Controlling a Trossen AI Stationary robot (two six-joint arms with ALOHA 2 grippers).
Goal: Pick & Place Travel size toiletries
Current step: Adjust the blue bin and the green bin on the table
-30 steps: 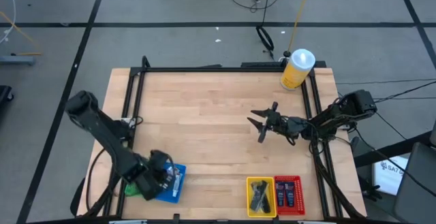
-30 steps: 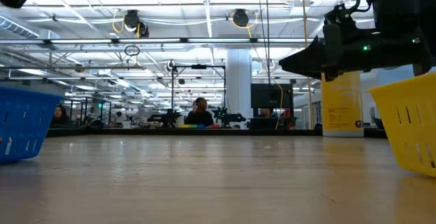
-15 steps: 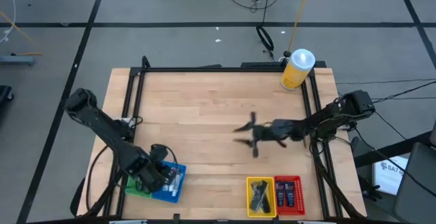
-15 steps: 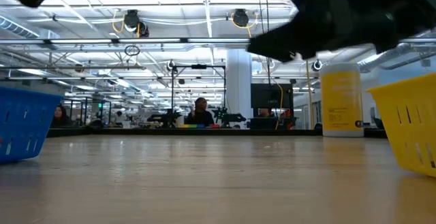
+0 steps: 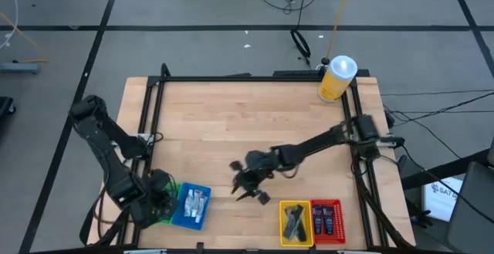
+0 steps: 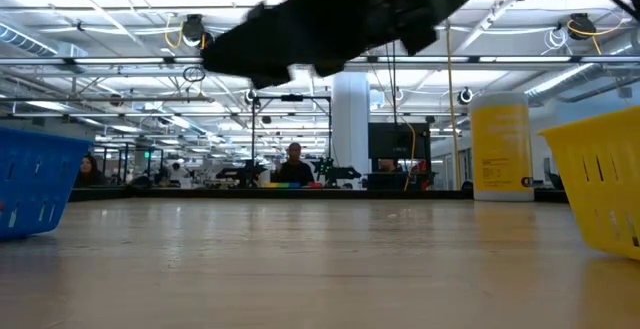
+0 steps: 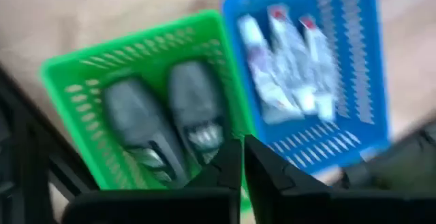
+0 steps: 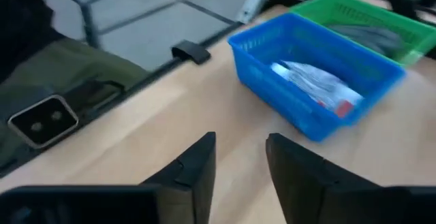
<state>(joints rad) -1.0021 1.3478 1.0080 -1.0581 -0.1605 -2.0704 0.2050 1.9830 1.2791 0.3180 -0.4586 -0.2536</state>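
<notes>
Wooden desk [image 5: 231, 123] bare mid-surface in high view; toiletries all sit in baskets at the near edge. Left wrist: left gripper [image 7: 243, 157] fingers shut, empty, above grey mini bottles [image 7: 167, 115] in green basket [image 7: 75, 74]. Right wrist: right gripper [image 8: 240, 157] fingers part-open, empty, near blue basket [image 8: 300, 94] of tubes [image 8: 317, 88]. Sorting looks unfinished; next, work at the green and blue baskets.

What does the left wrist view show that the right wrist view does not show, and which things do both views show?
Only the left wrist view shows the inside of the green basket clearly: two dark grey oval bottles lie in it, below the shut left end effector. Only the right wrist view shows a metal bracket at the table's edge and the right end effector, open and empty. Both views show the blue basket with white tubes in it, next to the green basket.
</notes>
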